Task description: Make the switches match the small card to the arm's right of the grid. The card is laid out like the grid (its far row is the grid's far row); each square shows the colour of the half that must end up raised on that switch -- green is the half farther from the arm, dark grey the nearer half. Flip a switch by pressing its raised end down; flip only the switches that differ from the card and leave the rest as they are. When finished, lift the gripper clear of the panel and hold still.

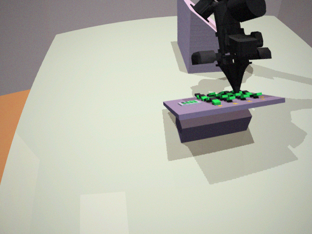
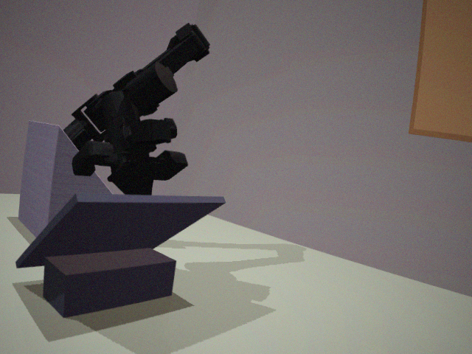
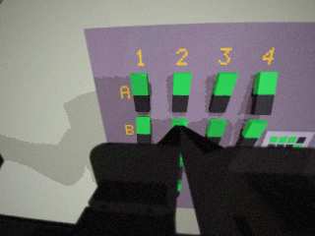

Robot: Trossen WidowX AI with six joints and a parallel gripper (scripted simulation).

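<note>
A purple switch panel sits tilted on a dark block. It carries a grid of green-and-dark rocker switches, with columns numbered 1 to 4 and rows A and B showing in the wrist view. Switches A1, A2, A3 and A4 are in plain sight. The small card lies on the panel beside the grid. My gripper is shut and empty. Its pointed tip is down at switch B2, touching or just above it. In the exterior view the panel's edge hides the tip.
A tall purple wedge block stands behind the panel, close to the arm. The dark base block holds the panel above the pale table. An orange area lies beyond the table's left edge.
</note>
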